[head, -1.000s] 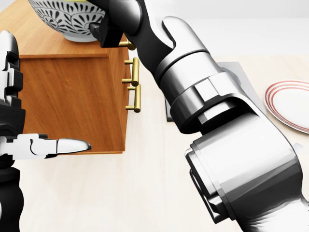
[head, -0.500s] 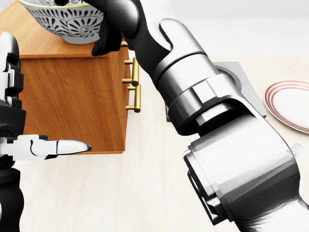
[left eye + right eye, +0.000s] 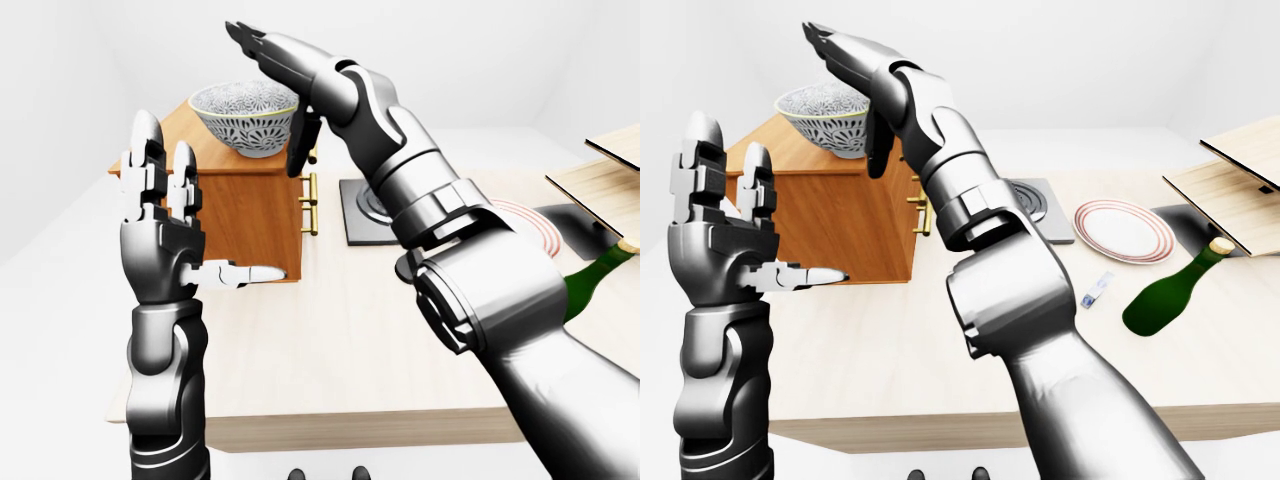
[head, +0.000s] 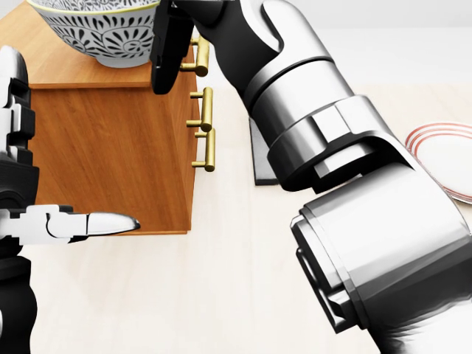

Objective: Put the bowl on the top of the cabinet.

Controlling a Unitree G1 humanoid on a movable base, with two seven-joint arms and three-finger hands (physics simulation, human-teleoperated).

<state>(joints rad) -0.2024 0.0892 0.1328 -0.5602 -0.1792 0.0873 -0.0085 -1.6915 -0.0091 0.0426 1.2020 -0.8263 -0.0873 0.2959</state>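
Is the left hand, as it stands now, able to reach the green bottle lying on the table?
Probably not. The left hand is raised open at the view's left, beside the cabinet; the green bottle lies far right, with the right arm between them.

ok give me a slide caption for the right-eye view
Bowl resting on the cabinet, right hand open beside it, left hand raised open.

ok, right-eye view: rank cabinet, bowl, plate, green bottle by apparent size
1. cabinet, clearly largest.
2-4. plate, green bottle and bowl: too close to rank. The right hand hides part of the bowl, and the bottle lies nearer the camera, so it may look bigger than it is.
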